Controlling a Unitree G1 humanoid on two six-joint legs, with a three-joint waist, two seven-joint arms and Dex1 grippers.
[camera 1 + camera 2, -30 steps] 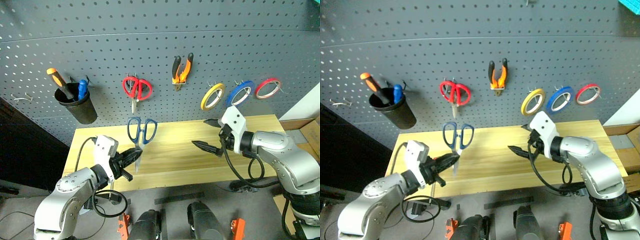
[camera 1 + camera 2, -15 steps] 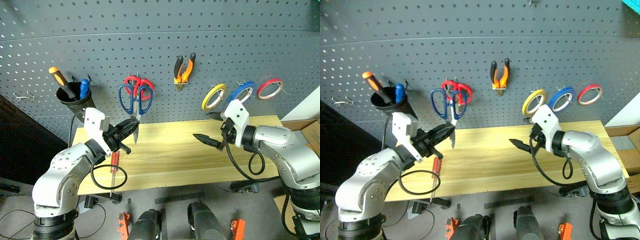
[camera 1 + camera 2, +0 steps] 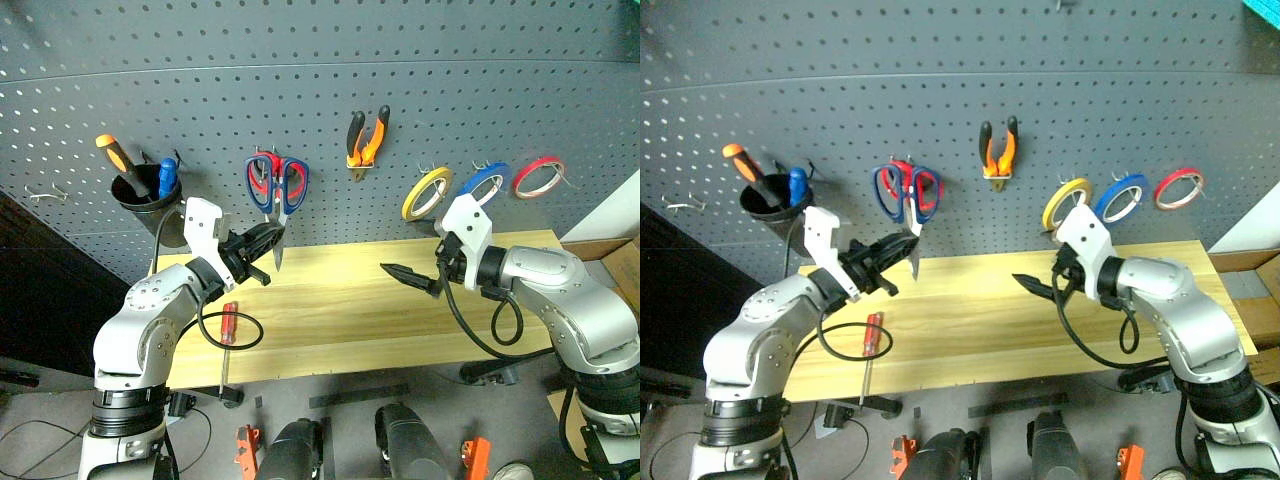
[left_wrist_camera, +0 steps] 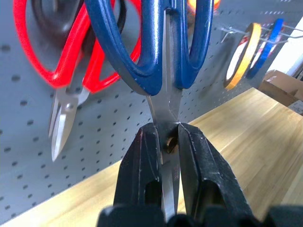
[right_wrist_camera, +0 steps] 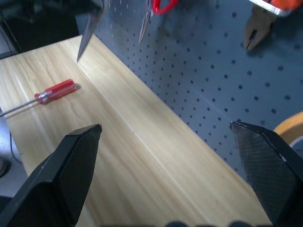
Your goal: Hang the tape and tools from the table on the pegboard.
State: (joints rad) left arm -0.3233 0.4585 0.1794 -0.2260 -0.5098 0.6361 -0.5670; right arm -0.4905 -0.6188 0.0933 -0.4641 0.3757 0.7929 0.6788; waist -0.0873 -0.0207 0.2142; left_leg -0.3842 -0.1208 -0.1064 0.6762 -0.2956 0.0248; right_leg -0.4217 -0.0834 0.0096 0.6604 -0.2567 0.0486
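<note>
Grey pegboard (image 3: pixel 320 60) fills the wall behind a long pale wooden table (image 3: pixel 340 320), and most things hang on that board. Far left on it hangs a black cup (image 3: pixel 150 200) with an orange-handled screwdriver (image 3: pixel 115 160) and a blue-handled tool (image 3: pixel 166 176) poking out. Next along, the left gripper (image 3: pixel 262 243) is clamped tight on the steel blades of the blue scissors (image 3: pixel 280 185), handles up, blade tip pointing down toward the table; the blue loops sit right in front of the red scissors (image 3: pixel 902 175) hanging on the board, overlapping them. From the left wrist, the two black fingers (image 4: pixel 142 175) pinch the blades just below the pivot, with the red scissors just behind and beside. I cannot tell whether a blue loop is over a hook. Down on the table below that gripper lies the red-handled screwdriver (image 3: pixel 227 325), handle toward the board, shaft reaching the front edge. Back on the board, middle, the orange-and-black pliers (image 3: pixel 366 140) hang from a hook. Below and right of them the right gripper (image 3: pixel 425 262) hovers above the table with fingers spread wide, gripping nothing. Right end of the board: yellow tape (image 3: pixel 425 193), blue tape (image 3: pixel 482 185) and red tape (image 3: pixel 538 175) hang on hooks side by side.
</note>
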